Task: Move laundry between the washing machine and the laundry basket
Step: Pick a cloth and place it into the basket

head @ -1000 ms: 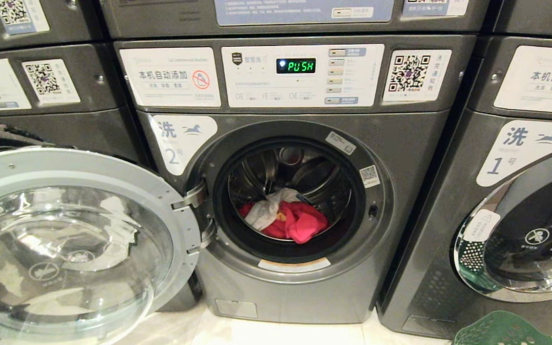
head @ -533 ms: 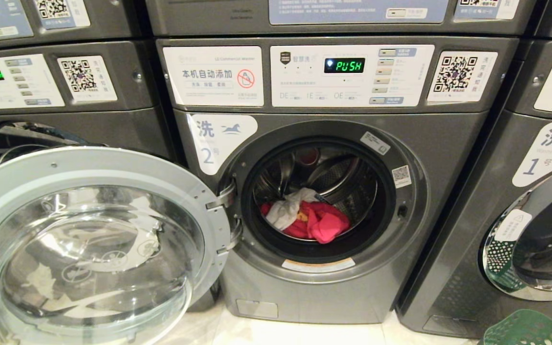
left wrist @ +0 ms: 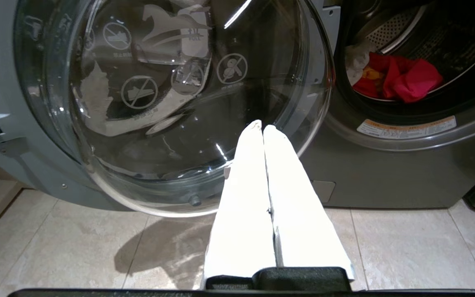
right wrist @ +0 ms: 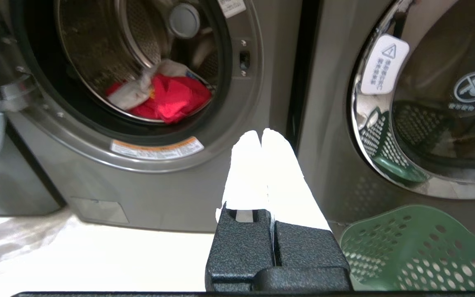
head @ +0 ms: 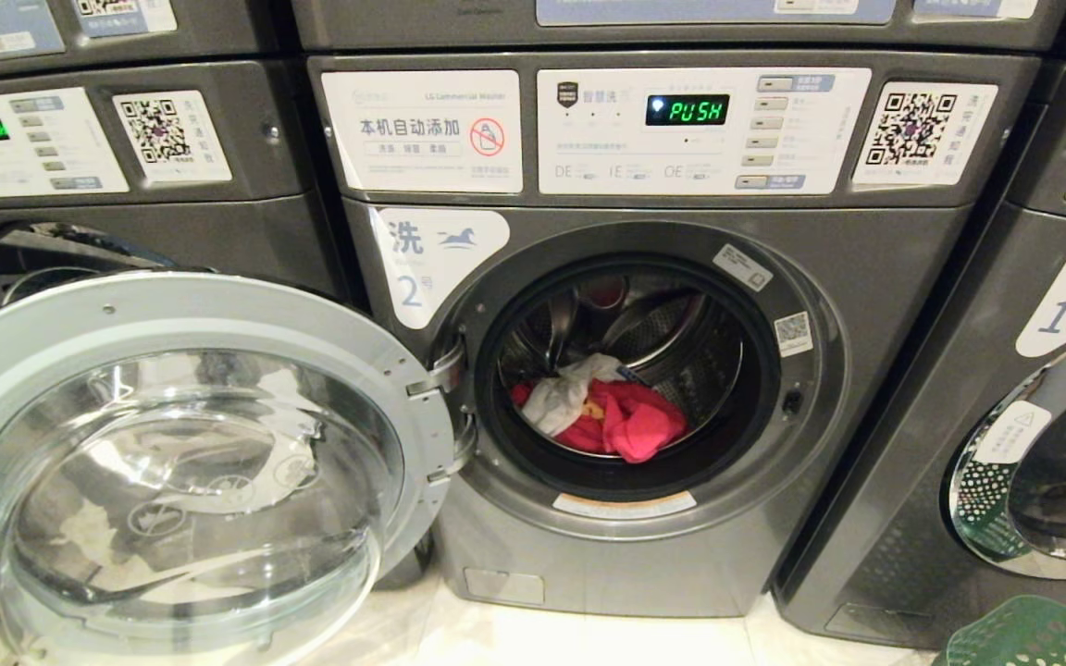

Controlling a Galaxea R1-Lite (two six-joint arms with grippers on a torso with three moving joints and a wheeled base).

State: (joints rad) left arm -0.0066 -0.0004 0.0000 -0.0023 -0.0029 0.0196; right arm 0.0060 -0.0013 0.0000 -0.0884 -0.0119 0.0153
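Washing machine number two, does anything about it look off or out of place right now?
Nothing stands out. The washing machine has its door swung fully open on its hinges, and the red and white laundry lies inside the drum, none spilled over the rim. The green basket sits beside it.

Glossy glass door (head: 191,472), perforated metal drum (head: 672,333), soft cloth laundry (head: 621,421).

Tiled floor (left wrist: 76,247) — washers, green basket (right wrist: 415,247)
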